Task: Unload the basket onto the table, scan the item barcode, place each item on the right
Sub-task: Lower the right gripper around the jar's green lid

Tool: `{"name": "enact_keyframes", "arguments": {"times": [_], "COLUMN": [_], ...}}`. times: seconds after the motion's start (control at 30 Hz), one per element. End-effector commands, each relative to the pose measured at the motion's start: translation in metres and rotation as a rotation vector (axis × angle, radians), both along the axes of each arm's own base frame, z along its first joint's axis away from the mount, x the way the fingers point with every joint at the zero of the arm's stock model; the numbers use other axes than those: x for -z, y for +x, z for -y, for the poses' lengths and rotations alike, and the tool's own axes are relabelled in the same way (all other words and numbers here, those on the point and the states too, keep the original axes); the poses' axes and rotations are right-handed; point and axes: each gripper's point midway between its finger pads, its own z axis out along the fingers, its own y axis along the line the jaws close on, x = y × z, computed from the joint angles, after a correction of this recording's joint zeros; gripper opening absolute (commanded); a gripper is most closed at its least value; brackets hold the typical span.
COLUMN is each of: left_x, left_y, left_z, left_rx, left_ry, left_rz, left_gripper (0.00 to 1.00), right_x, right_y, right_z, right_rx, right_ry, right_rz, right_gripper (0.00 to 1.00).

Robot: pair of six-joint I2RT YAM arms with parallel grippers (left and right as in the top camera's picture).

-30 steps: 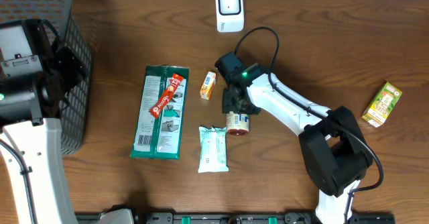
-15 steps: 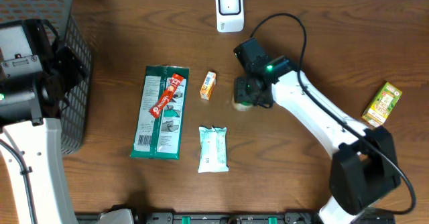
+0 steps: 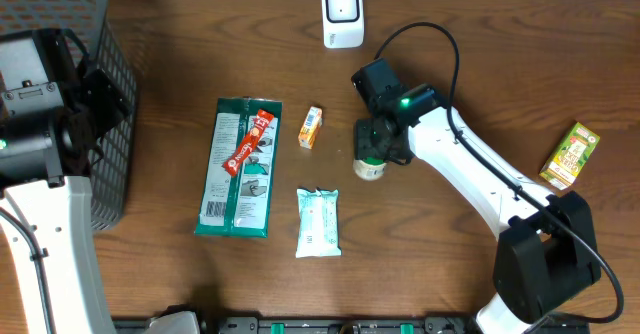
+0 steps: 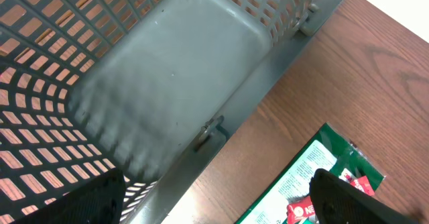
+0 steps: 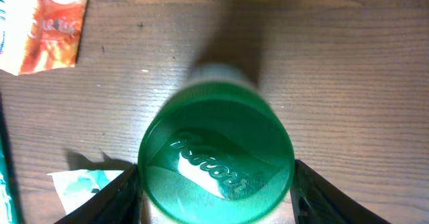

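Note:
The item is a small jar with a green lid (image 5: 216, 160). It stands upright on the wood table (image 3: 450, 64), just below and to the right of the white scanner (image 3: 342, 14). My right gripper (image 5: 216, 190) is shut on the jar (image 3: 370, 167), one finger (image 5: 110, 200) against each side under the lid. Its barcode does not show in any view. My left gripper (image 4: 214, 207) hangs open over the rim of the grey basket (image 4: 167, 70), holding nothing.
A green flat package (image 3: 238, 169) with a red snack bar (image 3: 250, 140) on it lies left of centre. A small orange box (image 3: 311, 127) and a white-green wipes packet (image 3: 318, 221) lie near the jar. A juice carton (image 3: 570, 156) lies far right. The basket (image 3: 100, 94) stands at the far left.
My right arm has carried the jar from beside the wipes packet up and to the right, turning it from tilted to upright. The left arm has not moved.

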Motion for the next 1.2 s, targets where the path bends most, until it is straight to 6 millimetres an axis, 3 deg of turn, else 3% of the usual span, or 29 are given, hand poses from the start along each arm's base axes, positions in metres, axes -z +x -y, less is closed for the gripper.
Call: {"name": "enact_keyframes", "arguments": {"times": [0.0, 0.8, 1.07, 1.17], "left_x": [-0.002, -0.002, -0.002, -0.002], "left_y": [0.0, 0.0, 0.0, 0.0], "left_z": [-0.003, -0.003, -0.003, -0.003], "left_rx": [-0.004, -0.004, -0.004, -0.004], "left_ry": [0.015, 0.015, 0.015, 0.015], "left_rz": [-0.003, -0.003, -0.003, -0.003], "left_gripper": [0.88, 0.88, 0.88, 0.88], "right_x": [-0.006, -0.004, -0.004, -0.004], "right_y": [0.001, -0.009, -0.009, -0.009], "right_z": [0.006, 0.008, 0.008, 0.008], "right_rx": [-0.001, -0.013, -0.015, -0.015], "right_ry": [-0.016, -0.048, -0.048, -0.048], "right_rz": [0.017, -0.01, -0.01, -0.01], "right_gripper": [0.37, 0.39, 0.55, 0.72]}}
